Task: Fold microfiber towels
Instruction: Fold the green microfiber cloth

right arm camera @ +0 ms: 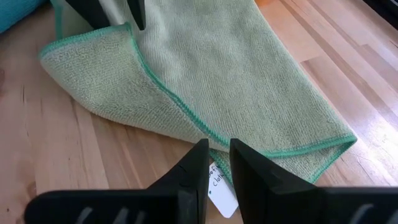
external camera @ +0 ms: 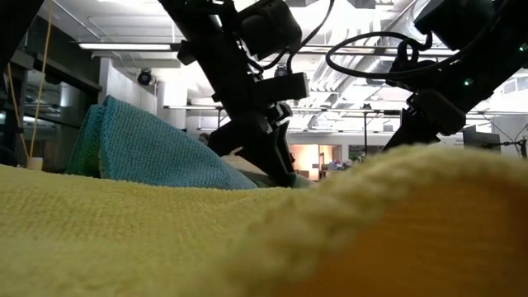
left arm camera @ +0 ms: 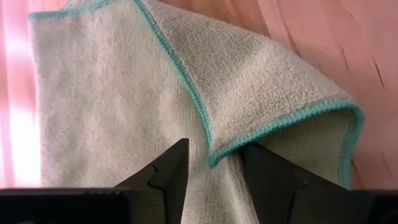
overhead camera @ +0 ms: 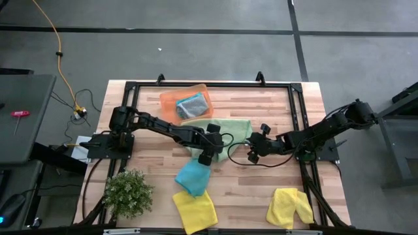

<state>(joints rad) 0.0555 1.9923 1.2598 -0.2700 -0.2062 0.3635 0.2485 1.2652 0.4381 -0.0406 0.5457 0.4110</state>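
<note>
A: Where is the left gripper (overhead camera: 208, 156), and what state is it in?
B: It stands at the table's middle, on the near corner of the light green towel (overhead camera: 219, 130). In the left wrist view its fingers (left arm camera: 171, 171) are spread a moderate way, one to each side of a folded-over flap edged in teal; whether they pinch the cloth cannot be told.

A: And the right gripper (overhead camera: 251, 153)?
B: It is low, just beside the same towel's right edge. In its wrist view the fingers (right arm camera: 198, 167) are nearly together, a narrow gap between them, holding nothing; the towel lies just ahead of the tips, and a small white label (right arm camera: 219, 186) lies under them.

A: Where are the other towels?
B: A teal-blue towel (overhead camera: 194, 175) lies just beyond the left gripper, toward the front edge; a yellow towel (overhead camera: 194, 210) touches it. A second yellow towel (overhead camera: 290, 207) lies well apart, front right. A grey towel (overhead camera: 191, 104) rests in the orange tray (overhead camera: 170, 101) behind the green one
</note>
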